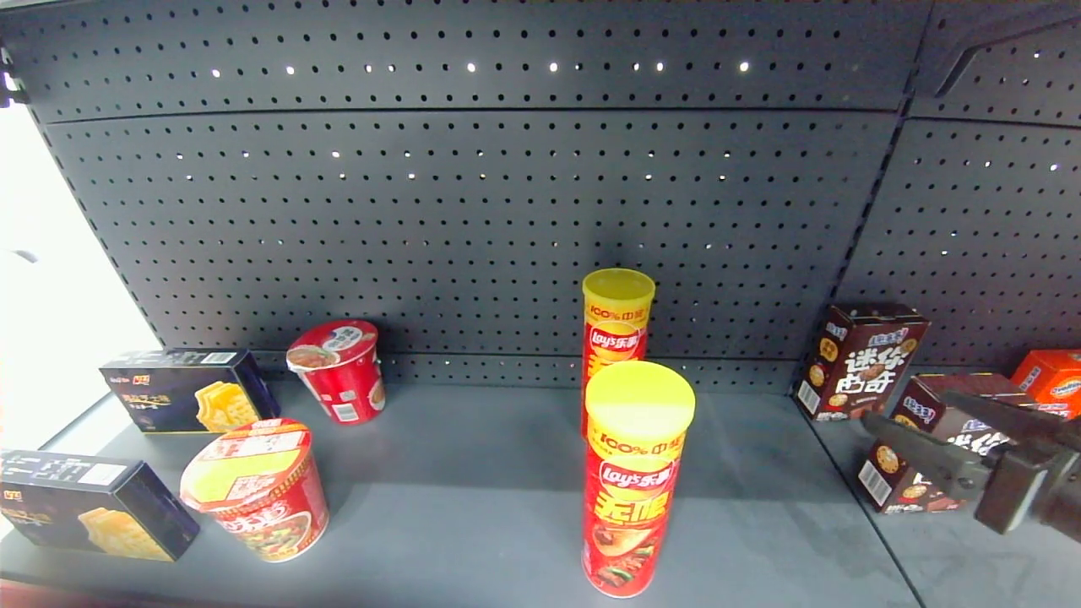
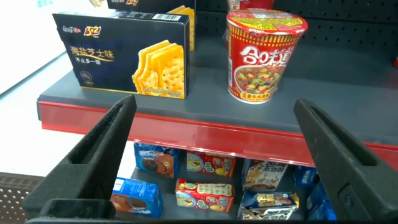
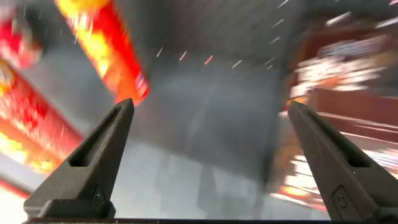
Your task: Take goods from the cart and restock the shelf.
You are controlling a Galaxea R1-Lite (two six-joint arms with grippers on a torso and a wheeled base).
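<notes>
So, the left fingers (image 2: 99,146) sit out front of the shelf (image 1: 473,507) edge and the right fingers (image 1: 925,456) hover by the brown boxes (image 1: 861,359), both spread wide and empty. Near chip can (image 1: 635,490) stands upright at the front, long axis vertical, lid up, label facing out; far chip can (image 1: 616,329) just behind it, a tidy store row I'd guess
</notes>
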